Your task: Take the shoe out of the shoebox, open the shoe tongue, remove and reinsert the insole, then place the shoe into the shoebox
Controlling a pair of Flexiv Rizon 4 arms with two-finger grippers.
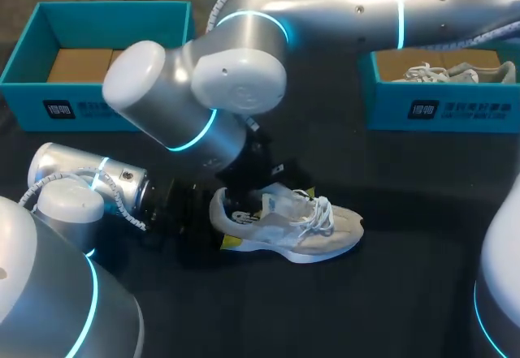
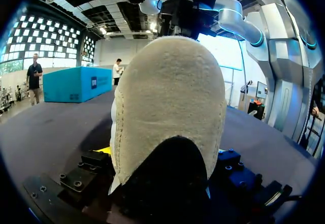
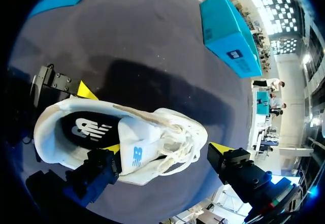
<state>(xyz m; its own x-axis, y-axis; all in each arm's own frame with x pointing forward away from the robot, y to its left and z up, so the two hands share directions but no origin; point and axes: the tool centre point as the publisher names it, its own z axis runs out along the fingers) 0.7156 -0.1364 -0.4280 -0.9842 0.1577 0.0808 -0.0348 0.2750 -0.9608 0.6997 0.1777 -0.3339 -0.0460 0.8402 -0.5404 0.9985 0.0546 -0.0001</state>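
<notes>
Two teal shoeboxes at the far side of the dark table [image 1: 406, 204]: left shoebox [image 1: 32, 94] with only a bare cardboard floor inside, right shoebox [image 1: 463, 113] with a second shoe [image 1: 455, 72] inside. Two shoes in all: that one, and the shoe [image 1: 292, 226] upright on its sole in the middle of the table, well apart from both boxes, toe toward the right, heel toward the left. One black insole [image 3: 89, 130] flat inside it; one white tongue [image 3: 133, 145] over the opening, with the laces ahead of it.

Two arms, two grippers.

Left arm [image 1: 89, 181]: comes in low from the near left, lies almost level with the table, points along the shoe from behind the heel. Left gripper [image 2: 161, 150]: grasping the shoe at the heel, with a yellow tip against each side of it.

Right arm [image 1: 244, 74]: comes in from the far right, crosses past the middle, bends down over the heel end of the shoe. Right gripper [image 3: 166, 148]: above the shoe and pointed down at it, released, fingers spread wide. One yellow tip at the shoe's opening by the tongue, the other just beside the toe and apart from it.
</notes>
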